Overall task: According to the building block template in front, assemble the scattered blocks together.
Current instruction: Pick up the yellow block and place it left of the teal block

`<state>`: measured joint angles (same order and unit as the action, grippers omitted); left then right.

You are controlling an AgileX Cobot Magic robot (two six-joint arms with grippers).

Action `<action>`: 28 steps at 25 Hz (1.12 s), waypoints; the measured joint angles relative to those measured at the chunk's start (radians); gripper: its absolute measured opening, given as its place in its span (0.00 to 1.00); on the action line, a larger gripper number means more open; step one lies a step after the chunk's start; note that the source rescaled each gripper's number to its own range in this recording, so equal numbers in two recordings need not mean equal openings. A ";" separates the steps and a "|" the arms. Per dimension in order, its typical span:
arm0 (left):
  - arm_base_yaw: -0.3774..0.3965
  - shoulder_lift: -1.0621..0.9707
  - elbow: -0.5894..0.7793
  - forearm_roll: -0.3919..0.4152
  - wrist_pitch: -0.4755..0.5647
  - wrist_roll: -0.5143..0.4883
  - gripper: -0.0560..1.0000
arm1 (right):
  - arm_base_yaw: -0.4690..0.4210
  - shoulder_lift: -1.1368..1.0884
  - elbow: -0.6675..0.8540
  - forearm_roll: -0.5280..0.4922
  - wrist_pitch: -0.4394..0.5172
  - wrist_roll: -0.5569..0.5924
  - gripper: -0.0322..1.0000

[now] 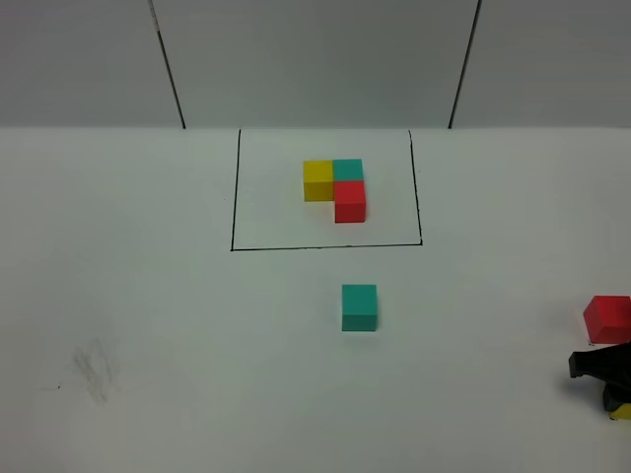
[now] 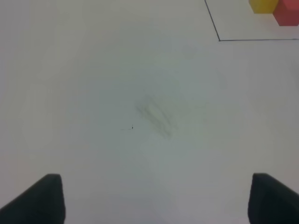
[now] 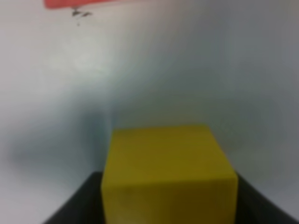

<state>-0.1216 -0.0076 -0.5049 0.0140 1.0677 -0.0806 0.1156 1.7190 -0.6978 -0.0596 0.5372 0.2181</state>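
Observation:
The building block template (image 1: 335, 187), a yellow, teal and red L, sits inside a thin black rectangle at the back of the table. A loose teal block (image 1: 359, 306) stands just in front of that frame. The loose red block (image 1: 607, 319) is at the far right edge. Just in front of it my right gripper (image 1: 603, 379) is low on the table, only partly in view. In the right wrist view the right gripper (image 3: 168, 198) has its black fingers against both sides of the yellow block (image 3: 168, 177). My left gripper (image 2: 156, 200) hangs open over bare table.
The white table (image 1: 148, 296) carries a faint grey smudge (image 1: 96, 370) at the front left, also under the left wrist camera as a smudge (image 2: 156, 116). A grey wall with two dark seams rises behind the table. The red block (image 3: 79, 3) lies just beyond the held yellow one.

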 joint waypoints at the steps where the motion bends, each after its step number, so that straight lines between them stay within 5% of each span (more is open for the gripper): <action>1: 0.000 0.000 0.000 0.000 0.000 0.000 0.78 | 0.000 0.000 0.000 0.000 -0.001 0.000 0.04; 10: 0.000 0.000 0.000 0.000 0.000 -0.002 0.78 | 0.008 -0.082 -0.009 0.017 0.020 -0.108 0.04; 18: 0.000 0.000 0.000 0.000 0.000 -0.002 0.78 | 0.147 -0.297 -0.187 0.124 0.205 -0.429 0.04; 28: 0.000 0.000 0.000 0.000 0.000 -0.002 0.78 | 0.356 -0.074 -0.581 0.131 0.519 -0.765 0.04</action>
<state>-0.1216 -0.0076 -0.5049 0.0140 1.0677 -0.0824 0.4717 1.6455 -1.2789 0.0715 1.0561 -0.5470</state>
